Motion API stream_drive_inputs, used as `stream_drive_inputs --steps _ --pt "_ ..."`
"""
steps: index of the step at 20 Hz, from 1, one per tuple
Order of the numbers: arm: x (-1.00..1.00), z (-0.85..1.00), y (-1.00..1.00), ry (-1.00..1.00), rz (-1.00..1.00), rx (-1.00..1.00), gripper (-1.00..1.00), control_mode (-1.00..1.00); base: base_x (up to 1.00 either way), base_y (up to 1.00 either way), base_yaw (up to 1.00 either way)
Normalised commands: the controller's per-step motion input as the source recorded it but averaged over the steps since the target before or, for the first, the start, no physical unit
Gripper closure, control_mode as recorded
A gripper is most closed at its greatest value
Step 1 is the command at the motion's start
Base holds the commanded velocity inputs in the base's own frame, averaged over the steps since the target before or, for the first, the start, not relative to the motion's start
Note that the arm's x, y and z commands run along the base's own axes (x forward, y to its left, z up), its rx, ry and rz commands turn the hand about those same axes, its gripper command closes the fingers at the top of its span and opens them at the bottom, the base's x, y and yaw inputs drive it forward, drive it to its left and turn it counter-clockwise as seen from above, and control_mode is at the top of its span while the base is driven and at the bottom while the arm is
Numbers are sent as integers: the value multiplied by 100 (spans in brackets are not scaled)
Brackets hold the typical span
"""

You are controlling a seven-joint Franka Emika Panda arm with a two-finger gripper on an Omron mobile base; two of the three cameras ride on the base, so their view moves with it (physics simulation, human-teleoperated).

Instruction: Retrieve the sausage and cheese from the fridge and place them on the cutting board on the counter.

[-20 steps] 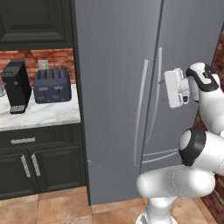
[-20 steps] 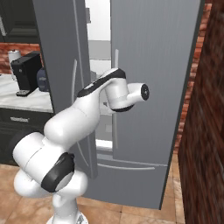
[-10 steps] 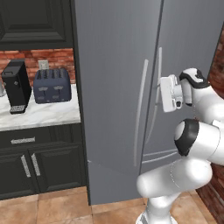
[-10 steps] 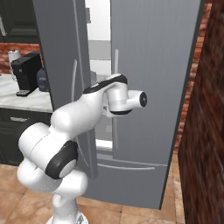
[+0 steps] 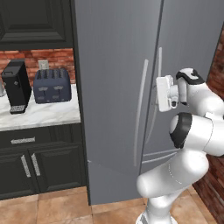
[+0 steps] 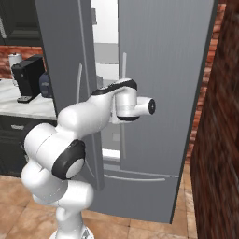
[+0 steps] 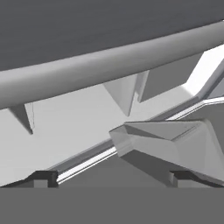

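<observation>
The fridge [image 5: 113,87] stands with its left door [image 6: 70,70] swung partly out, and a strip of white interior [image 6: 106,70] with grey shelves shows in the gap. My gripper [image 5: 160,93] is at mid height right by the long door handles [image 5: 159,65]. In the hand view a grey handle bar [image 7: 109,65] crosses close above my gripper [image 7: 113,177], whose fingertips [image 7: 43,177] stand wide apart, open, with nothing between them. White fridge wall and shelf edges lie beyond the bar. The sausage, the cheese and the cutting board are out of view.
The marble counter [image 5: 39,116] on the left carries a black coffee machine [image 5: 16,85] and a dark toaster [image 5: 52,85], with dark cabinets [image 5: 39,162] below. A brick wall [image 6: 219,140] closes in on the fridge's right side. My elbow [image 5: 181,129] folds close to the fridge doors.
My hand has slid a little left and down, closer to the door handles, while the elbow folded in. The jaws have stayed open.
</observation>
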Motion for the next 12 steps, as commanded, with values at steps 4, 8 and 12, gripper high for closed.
stream_drive_inputs --steps 4,8,12 --pt "2 0 40 1 4 4 -100 -100 0 0 0" --pt "3 -4 43 1 4 1 -100 -100 0 0 0" --pt "4 0 26 3 5 3 -100 -100 0 0 0"
